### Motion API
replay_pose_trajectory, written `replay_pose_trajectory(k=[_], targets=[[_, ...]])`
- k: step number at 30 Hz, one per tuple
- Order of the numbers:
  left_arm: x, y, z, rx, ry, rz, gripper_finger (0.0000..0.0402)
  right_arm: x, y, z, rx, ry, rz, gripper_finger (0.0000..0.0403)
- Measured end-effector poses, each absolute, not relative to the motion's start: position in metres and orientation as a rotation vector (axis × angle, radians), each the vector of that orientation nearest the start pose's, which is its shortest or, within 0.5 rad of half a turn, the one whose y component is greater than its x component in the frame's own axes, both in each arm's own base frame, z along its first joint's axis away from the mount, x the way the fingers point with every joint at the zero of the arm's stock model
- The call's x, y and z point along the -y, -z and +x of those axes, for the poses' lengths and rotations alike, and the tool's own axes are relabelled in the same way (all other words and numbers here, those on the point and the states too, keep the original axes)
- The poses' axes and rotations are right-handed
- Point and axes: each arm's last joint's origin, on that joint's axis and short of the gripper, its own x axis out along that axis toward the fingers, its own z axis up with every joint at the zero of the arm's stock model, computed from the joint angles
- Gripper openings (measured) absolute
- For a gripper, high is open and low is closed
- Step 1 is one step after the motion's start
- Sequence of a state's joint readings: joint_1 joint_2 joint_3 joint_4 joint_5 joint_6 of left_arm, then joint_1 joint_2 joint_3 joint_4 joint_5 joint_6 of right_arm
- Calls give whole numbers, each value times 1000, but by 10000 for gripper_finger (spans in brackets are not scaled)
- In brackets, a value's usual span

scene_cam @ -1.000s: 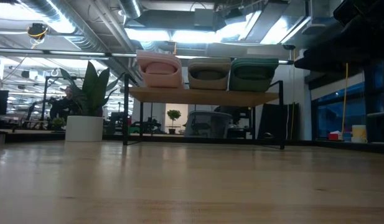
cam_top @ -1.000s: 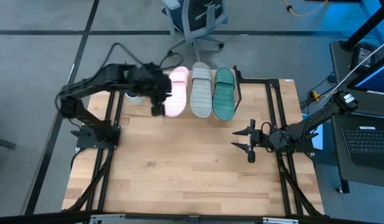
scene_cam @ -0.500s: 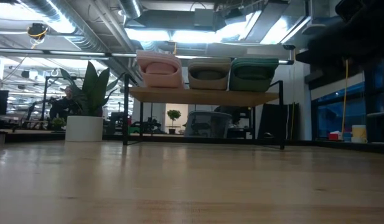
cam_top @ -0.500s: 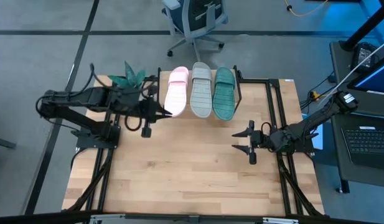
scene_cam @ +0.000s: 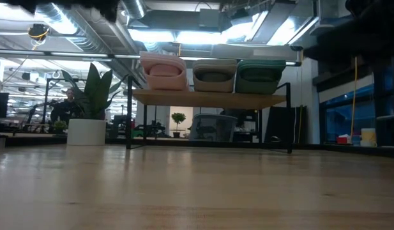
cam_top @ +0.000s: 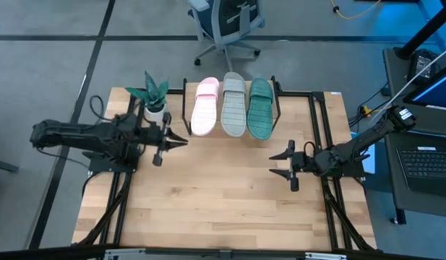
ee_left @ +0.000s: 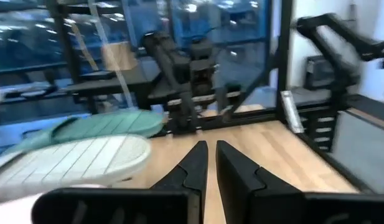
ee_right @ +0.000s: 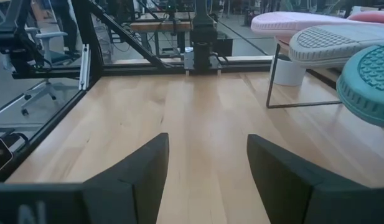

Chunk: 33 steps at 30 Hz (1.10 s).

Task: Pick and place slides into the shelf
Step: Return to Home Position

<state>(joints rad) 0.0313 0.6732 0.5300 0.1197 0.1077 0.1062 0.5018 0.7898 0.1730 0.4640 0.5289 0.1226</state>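
Judged step: return to home. The slides (cam_top: 233, 105) lie side by side on the shelf (scene_cam: 209, 98), near and ahead of the left hand (cam_top: 181, 139), whose fingers are together. The right hand (cam_top: 275, 163) waits, fingers apart. Next: fold the left arm home.

slides (cam_top: 234, 108): ribbed matt soles | shelf (scene_cam: 209, 98): pale wood top, black metal legs | table (cam_top: 223, 198): smooth wood

Cut off and covered
The teal slide (ee_right: 368, 84) runs past the right wrist picture's edge; seen from above, the slides (cam_top: 233, 107) hide the shelf (scene_cam: 209, 98) top almost fully.
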Motion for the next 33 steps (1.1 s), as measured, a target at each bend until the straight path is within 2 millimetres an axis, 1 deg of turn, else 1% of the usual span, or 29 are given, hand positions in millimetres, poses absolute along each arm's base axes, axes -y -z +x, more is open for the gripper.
replay_pose_trajectory(k=[2, 4, 8, 9, 12, 16, 19, 22, 24, 26, 28, 31, 33], targets=[[-5, -272, 161, 15, 41, 100, 25, -64, -185, 148, -120, 35, 53, 218], [-8, -261, 159, 57, 36, 80, 25, -64, -186, 148, -111, 34, 51, 218], [-12, -238, 155, 41, 53, 42, 25, -65, -189, 148, -85, 32, 34, 218], [-14, -237, 154, 44, 41, 42, 25, -65, -190, 148, -75, 31, 30, 218], [-20, -243, 146, 95, -4, 52, 25, -64, -196, 148, -43, 31, 36, 218], [-26, -251, 129, 145, 5, 71, 25, -62, -219, 144, 44, 30, -9, 218], [-27, -247, 118, 94, -5, 33, 25, -56, -236, 134, 57, 34, -77, 218], [-27, -245, 109, 70, -23, 24, 25, -47, -244, 117, 62, 37, -63, 218], [-25, -246, 105, 99, -23, 38, 25, -41, -242, 105, 52, 35, -40, 218], [-25, -240, 102, 127, -28, 54, 25, -37, -233, 99, 56, 35, -20, 218], [-26, -225, 102, 130, -72, 49, 25, -35, -220, 95, 52, 35, -34, 218], [-28, -200, 103, 153, -119, 28, 25, -33, -207, 92, 67, 50, -40, 218], [-28, -189, 103, 181, -128, 29, 25, -32, -199, 92, 68, 71, -39, 218]])
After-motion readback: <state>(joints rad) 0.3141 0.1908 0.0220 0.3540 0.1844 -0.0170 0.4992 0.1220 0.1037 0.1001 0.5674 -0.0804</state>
